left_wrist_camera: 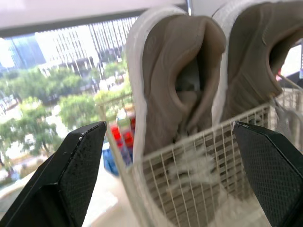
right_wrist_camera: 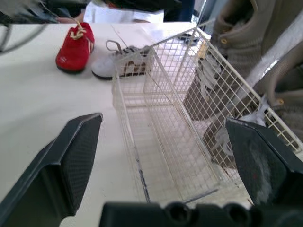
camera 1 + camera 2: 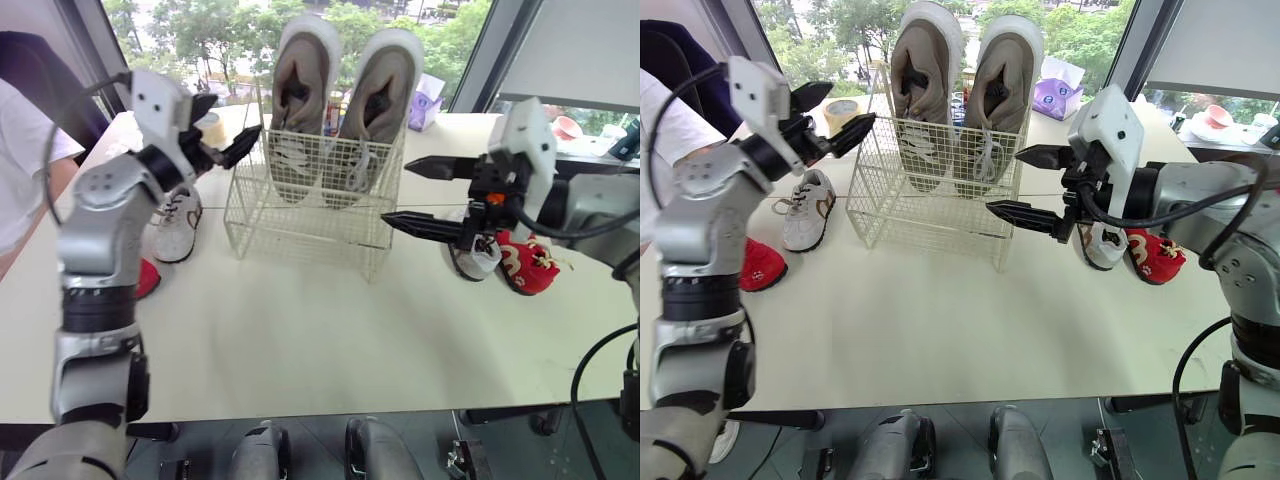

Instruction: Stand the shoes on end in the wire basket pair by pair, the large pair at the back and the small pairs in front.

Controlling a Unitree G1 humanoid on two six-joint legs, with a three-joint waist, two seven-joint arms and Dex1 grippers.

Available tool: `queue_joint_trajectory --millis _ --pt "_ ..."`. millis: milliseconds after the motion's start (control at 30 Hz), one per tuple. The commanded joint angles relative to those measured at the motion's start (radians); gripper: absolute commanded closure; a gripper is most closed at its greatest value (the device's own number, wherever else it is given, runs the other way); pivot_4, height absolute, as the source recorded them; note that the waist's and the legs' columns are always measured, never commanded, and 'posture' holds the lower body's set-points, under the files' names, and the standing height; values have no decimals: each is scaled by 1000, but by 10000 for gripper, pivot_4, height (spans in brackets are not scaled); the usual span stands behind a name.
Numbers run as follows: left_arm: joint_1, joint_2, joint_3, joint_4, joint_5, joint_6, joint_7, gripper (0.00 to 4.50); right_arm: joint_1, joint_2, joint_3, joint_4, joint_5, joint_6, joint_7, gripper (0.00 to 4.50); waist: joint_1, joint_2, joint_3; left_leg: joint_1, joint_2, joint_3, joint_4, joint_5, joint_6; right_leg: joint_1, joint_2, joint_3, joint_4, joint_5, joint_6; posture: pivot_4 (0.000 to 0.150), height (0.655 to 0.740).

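my left gripper [image 3: 222, 128] is spread wide and holds nothing, hanging at the back left corner of the wire basket [image 3: 300, 215], just beside its rim. my right gripper [image 3: 397, 192] is also open and bare, with one finger above the other. both its fingers point at the basket's right side, close to the wire but apart from it.

the large beige sneakers [image 3: 340, 90] stand on end side by side along the back of the basket. their long axes are upright, toes down in the wire and heels up above the rim. the openings and laces face me and the white soles face the window.

on the white table [image 3: 300, 340], left of the basket and below my left gripper, a small white sneaker [image 3: 178, 225] with brown trim lies on its sole, toe toward me. a small red shoe [image 3: 760, 265] lies nearer me beside it. right of the basket, partly behind my right gripper, another small white shoe [image 3: 1102, 245] and a red shoe [image 3: 1155, 258] sit side by side. the red one carries a pale pattern too small to read.
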Motion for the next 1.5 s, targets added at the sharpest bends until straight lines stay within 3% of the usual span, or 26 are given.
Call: queue_joint_trajectory --millis 33,267,367,500,633,767,900,1233,1500 --pt "36 82 117 -128 -193 216 -48 1585 -28 -27 10 20 -33 -28 61 0 0 0 0 0 0 0 0 0 0 0 0 0 0 0 0 1500 7400" --pt "293 165 265 -410 -593 550 -72 1585 57 -119 -32 70 -67 -19 152 0 0 0 0 0 0 0 0 1 -3 1 0 0 -1 0 0 1500 7400" --pt "432 148 264 -529 -726 604 -21 1585 134 60 -192 128 -82 -52 -89 0 -1 -1 -1 3 0 0 0 1 -3 4 -1 0 -2 0 0 1500 7400" --pt "522 35 187 -604 -881 579 95 1585 368 210 -310 -18 -162 -102 -283 0 27 0 -2 8 0 -3 -1 1 -4 10 -1 -1 -2 -1 0 1500 7400" --pt "580 -18 32 -659 -858 556 106 1585 541 389 -432 -144 -212 -88 -532 0 25 1 -3 9 -2 -2 0 1 -3 10 -1 0 -2 -2 -3 1500 7400" --pt "579 -30 -48 -655 -828 519 97 1585 672 485 -393 -223 -300 -141 -618 0 20 5 -5 10 -1 -2 -1 0 -2 11 1 0 -2 -3 -4 1500 7400" --pt "571 -23 -98 -634 -775 471 74 1585 734 536 -308 -154 -388 -247 -614 0 15 11 -8 15 -1 0 -3 0 -2 13 2 3 -2 -6 -9 1500 7400" --pt "575 10 -112 -617 -712 416 71 1585 653 568 -287 130 -448 -408 -579 0 18 11 -9 16 -1 0 -3 0 -1 14 2 3 -3 -6 -10 1500 7400" --pt "591 30 -115 -628 -675 399 93 1585 479 563 -243 505 -516 -539 -542 0 13 12 -8 16 0 0 -4 0 -1 14 2 3 -3 -6 -10 1500 7400"
